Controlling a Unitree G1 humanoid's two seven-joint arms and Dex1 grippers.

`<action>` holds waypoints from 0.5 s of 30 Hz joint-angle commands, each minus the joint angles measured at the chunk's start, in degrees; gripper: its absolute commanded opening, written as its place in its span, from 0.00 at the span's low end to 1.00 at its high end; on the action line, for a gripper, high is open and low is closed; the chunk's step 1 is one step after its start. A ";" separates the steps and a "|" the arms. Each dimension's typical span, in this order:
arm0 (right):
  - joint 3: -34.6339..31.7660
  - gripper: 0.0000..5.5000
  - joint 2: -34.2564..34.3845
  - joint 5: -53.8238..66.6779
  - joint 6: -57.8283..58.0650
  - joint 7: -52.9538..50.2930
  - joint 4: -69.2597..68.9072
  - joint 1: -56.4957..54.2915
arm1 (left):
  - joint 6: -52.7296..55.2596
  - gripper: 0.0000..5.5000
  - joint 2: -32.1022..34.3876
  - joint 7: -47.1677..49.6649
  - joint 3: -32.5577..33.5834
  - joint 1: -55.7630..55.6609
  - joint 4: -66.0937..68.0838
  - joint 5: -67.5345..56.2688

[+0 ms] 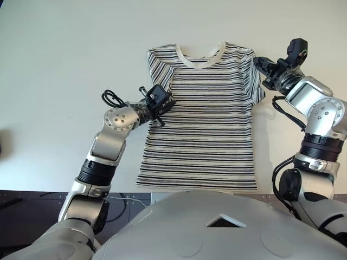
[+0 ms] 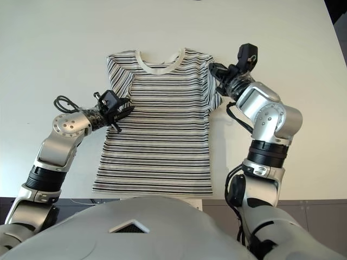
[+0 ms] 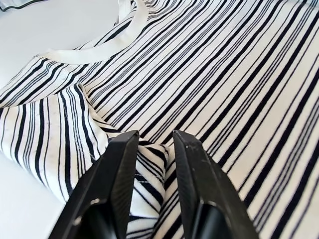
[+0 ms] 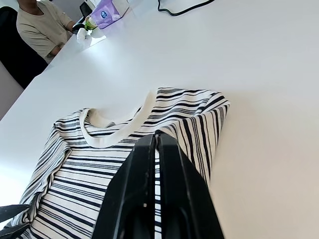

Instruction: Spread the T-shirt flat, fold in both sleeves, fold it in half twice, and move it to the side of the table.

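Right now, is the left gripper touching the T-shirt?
Touching. The left wrist view shows the left gripper pinching a raised fold of the striped T-shirt between its two black fingers, with fabric pressed against both.

The white tabletop (image 1: pixel 59 49) carried a black cable (image 4: pixel 185 7), lying curled on its surface. At one tabletop edge sat a purple-and-white packet (image 4: pixel 106 12), with a small white object (image 4: pixel 83 36) just beside it.
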 commanded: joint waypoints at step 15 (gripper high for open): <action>9.09 0.05 2.87 -4.04 -2.63 3.18 9.20 -6.22 | 1.25 0.23 -1.07 0.66 -0.76 -0.08 -0.70 2.04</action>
